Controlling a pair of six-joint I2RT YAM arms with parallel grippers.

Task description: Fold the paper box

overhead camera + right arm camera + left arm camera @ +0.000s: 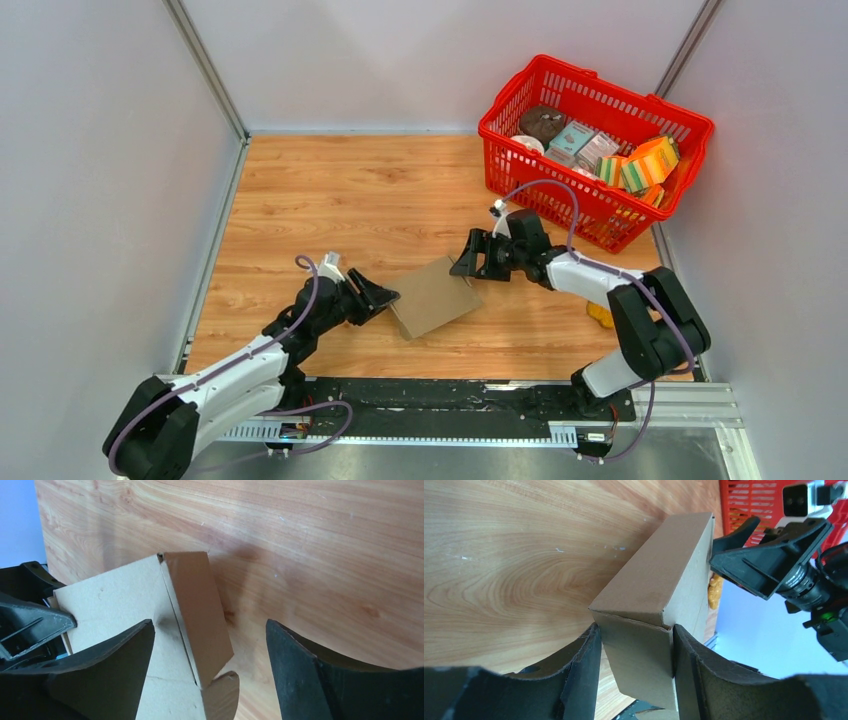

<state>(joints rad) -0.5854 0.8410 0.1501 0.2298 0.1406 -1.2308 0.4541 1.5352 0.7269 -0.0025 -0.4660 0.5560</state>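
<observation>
The box sits at mid-table, between the two grippers. Its long axis runs on a diagonal from near left to far right, one end at the left gripper and the other at the right gripper.

The top view alone shows this whole line-up, plus the red basket of printed packs at the far right corner.

Only the left wrist view shows the grip. Both fingers press the sides of the box's closed near end, with the brown body stretching away toward the other arm.

The right wrist view gives the far end: a narrow panel with a seam and a rounded tab below it (neither is visible from above). There the jaws stand wide apart. One finger overlaps the cardboard, and the other is well off it, over bare wood, holding nothing.
</observation>
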